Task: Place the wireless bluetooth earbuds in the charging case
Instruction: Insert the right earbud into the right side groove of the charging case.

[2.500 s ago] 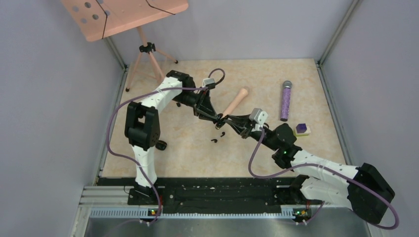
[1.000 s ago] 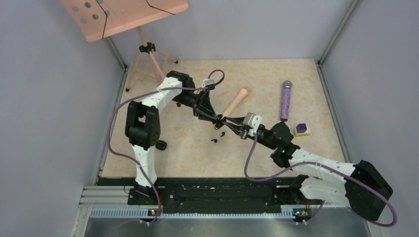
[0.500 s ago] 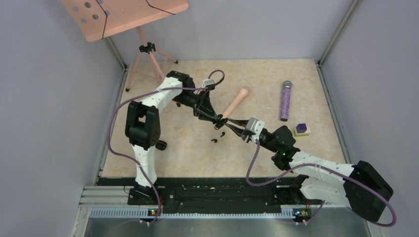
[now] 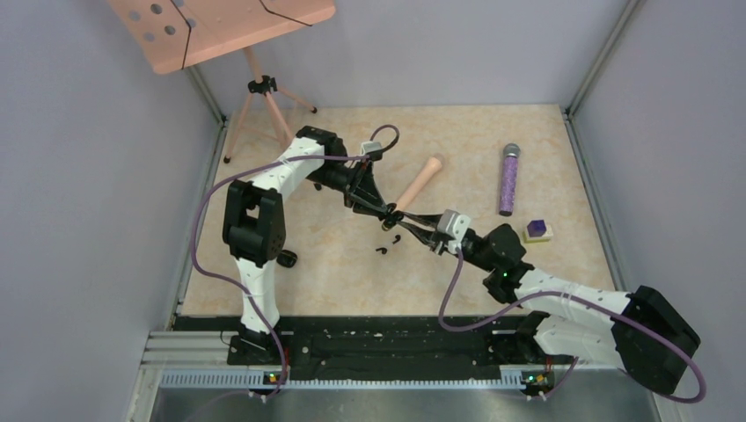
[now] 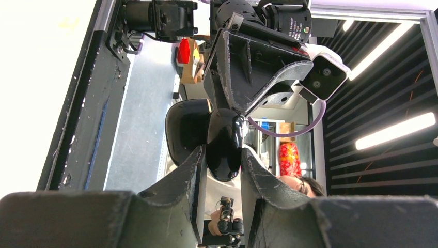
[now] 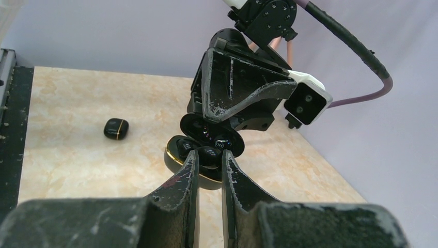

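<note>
Right claw (image 4: 412, 225) advanced to charging case (image 5: 223, 144), left claw (image 4: 387, 212) gripping it

R wrist: right gripper (image 6: 208, 155) fingers cover the case (image 6: 214, 138) front, so can't tell if anything sits btwn them. L wrist: left gripper (image 5: 223, 152) hides the case's lower part, inside unseen, bg fairly sharp. Top view: case lost btwn both grippers; two loose buds (image 4: 381, 251) on table, small and hook-shaped; stool (image 4: 220, 26) cut by top edge.
</note>
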